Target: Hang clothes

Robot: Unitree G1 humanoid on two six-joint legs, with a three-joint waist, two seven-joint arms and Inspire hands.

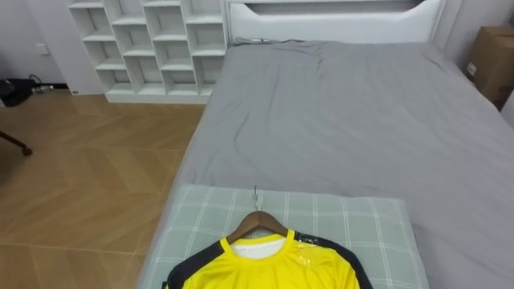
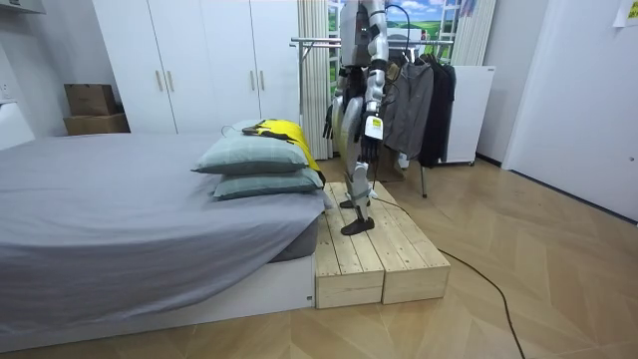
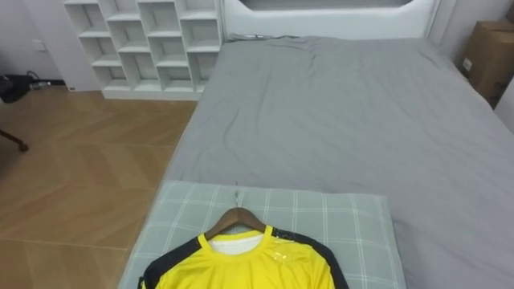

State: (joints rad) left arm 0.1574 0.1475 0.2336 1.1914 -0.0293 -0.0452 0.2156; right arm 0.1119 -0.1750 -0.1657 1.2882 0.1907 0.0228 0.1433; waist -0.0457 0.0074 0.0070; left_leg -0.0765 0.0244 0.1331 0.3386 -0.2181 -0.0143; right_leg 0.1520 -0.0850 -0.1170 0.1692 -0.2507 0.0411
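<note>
Lifting the wooden hanger (image 1: 257, 218) tilted could shed the yellow jersey (image 1: 273, 269). Both my left robot hand (image 2: 365, 150) and right robot hand (image 2: 329, 122) are open.

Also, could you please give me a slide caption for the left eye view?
A yellow shirt on a wooden hanger lies on a checked pillow on a grey bed.
</note>
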